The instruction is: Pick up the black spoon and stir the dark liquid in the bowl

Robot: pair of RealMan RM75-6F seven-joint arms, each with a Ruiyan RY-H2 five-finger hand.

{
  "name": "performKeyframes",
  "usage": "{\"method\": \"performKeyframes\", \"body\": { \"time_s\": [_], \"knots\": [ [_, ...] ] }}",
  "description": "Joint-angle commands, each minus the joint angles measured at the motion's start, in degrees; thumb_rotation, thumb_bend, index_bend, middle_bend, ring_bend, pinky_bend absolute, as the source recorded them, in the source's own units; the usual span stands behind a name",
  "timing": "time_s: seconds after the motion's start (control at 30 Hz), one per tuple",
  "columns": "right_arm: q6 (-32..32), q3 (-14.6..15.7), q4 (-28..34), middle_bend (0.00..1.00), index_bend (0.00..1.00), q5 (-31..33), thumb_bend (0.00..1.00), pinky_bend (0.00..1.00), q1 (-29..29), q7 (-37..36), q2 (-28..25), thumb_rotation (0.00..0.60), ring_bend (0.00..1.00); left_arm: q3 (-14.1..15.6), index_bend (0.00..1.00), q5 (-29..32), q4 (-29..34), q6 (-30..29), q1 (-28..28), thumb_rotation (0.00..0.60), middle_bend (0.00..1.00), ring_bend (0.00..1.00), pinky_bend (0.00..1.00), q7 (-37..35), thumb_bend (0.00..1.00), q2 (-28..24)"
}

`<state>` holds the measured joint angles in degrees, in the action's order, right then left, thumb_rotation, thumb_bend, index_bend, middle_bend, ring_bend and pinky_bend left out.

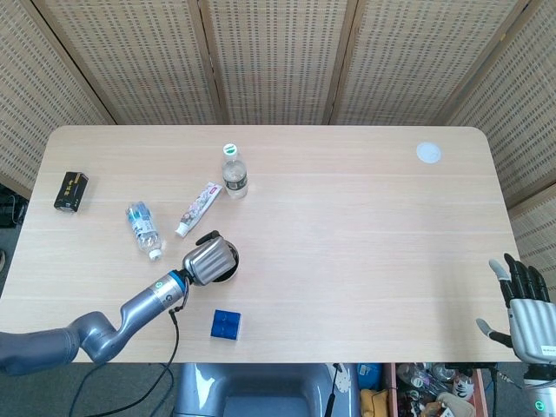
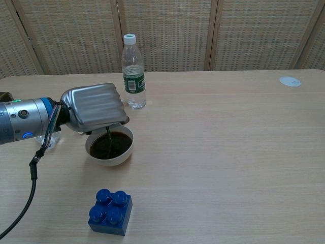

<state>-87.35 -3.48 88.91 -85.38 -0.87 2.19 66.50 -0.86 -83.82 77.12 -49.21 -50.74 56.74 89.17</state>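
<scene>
A white bowl (image 2: 120, 155) of dark liquid (image 2: 112, 146) sits at the table's front left. My left hand (image 2: 93, 107) hovers over its left rim, fingers curled around the black spoon (image 2: 108, 134), whose thin handle drops from the hand into the liquid. From the head view the left hand (image 1: 208, 261) covers most of the bowl (image 1: 231, 272). My right hand (image 1: 527, 305) hangs off the table's front right corner, fingers spread, holding nothing.
A blue brick (image 2: 110, 212) lies in front of the bowl. An upright water bottle (image 2: 133, 72) stands behind it. A toothpaste tube (image 1: 198, 208), a lying bottle (image 1: 144, 229) and a black box (image 1: 71, 191) sit to the left. A white disc (image 1: 428, 153) is far right.
</scene>
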Motion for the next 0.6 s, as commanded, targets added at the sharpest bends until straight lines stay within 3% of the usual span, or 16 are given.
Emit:
{"method": "performKeyframes", "body": {
  "time_s": [0.03,0.37,0.6],
  "knots": [
    [-0.07,0.01,0.05,0.05,0.09,0.05,0.15,0.0,0.08,0.08,-0.11,0.6,0.0,-0.9,0.64,0.48,-1.2,0.21,-0.7,0.6,0.84,0.79,0.76,0.46,0.52,1.35],
    [0.13,-0.08,0.39,0.05,0.09,0.55,0.15,0.0,0.17,0.46,-0.35,0.6,0.0,-2.52,0.65,2.44,-7.64,0.52,-1.91,0.6,0.84,0.79,0.76,1.59,0.52,4.9],
    [0.49,-0.05,0.61,0.05,0.09,0.64,0.15,0.0,0.03,0.77,-0.32,0.6,0.0,-1.2,0.65,2.58,-8.87,0.09,-0.97,0.6,0.84,0.79,0.76,0.6,0.52,4.37]
  ]
}}
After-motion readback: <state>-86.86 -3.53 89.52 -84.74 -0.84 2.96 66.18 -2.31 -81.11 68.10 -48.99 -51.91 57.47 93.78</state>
